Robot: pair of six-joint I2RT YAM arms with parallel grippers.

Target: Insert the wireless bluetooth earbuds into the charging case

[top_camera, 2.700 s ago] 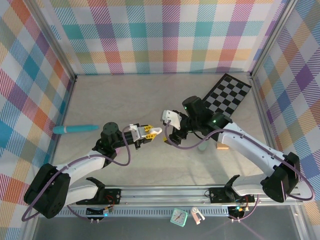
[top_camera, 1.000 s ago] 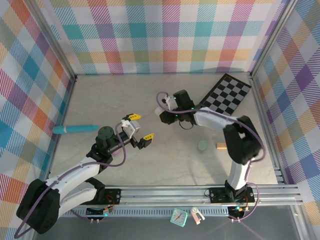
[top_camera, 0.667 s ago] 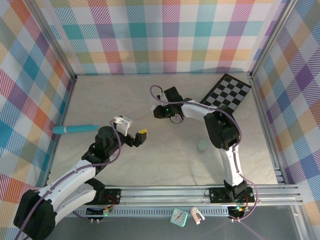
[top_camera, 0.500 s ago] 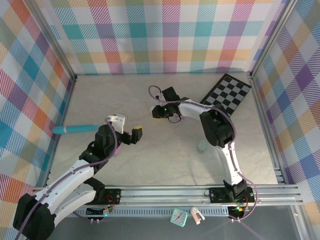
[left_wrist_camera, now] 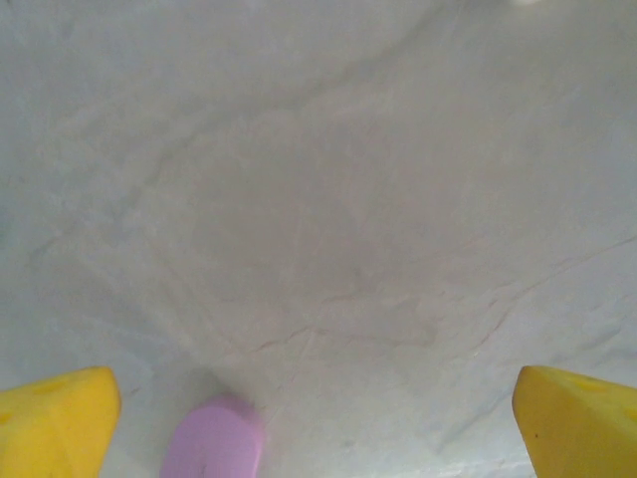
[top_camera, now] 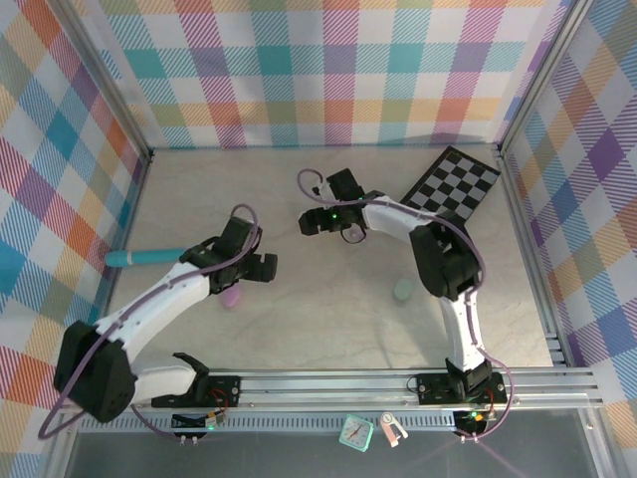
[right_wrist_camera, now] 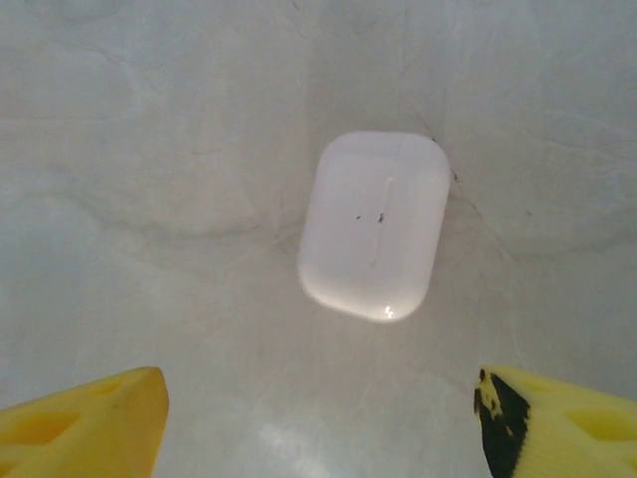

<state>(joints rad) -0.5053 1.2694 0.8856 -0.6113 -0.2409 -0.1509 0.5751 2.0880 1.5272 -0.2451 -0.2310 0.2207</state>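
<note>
- Broadly, the pale table point(top_camera: 328, 339) carries both arms. A checkered board point(top_camera: 453, 184) lies well away from the right gripper point(top_camera: 315, 223).
- A teal pen-like stick point(top_camera: 149, 257) lies off to the outer side of the left gripper point(top_camera: 261, 267).
- The white charging case point(right_wrist_camera: 373, 224) lies flat and closed, just ahead of the right gripper point(right_wrist_camera: 318, 408) and roughly centred between its yellow fingers point(right_wrist_camera: 85, 418).
- The right gripper's jaws are spread wide and touch nothing.
- A lilac case point(left_wrist_camera: 212, 438) lies on the table below the left gripper's fingertips point(left_wrist_camera: 55, 418), nearer its left one and apart from both.
- The left gripper point(left_wrist_camera: 314, 408) is fully spread and empty.
- A mint case point(top_camera: 402, 290) rests well apart from both grippers.
</note>
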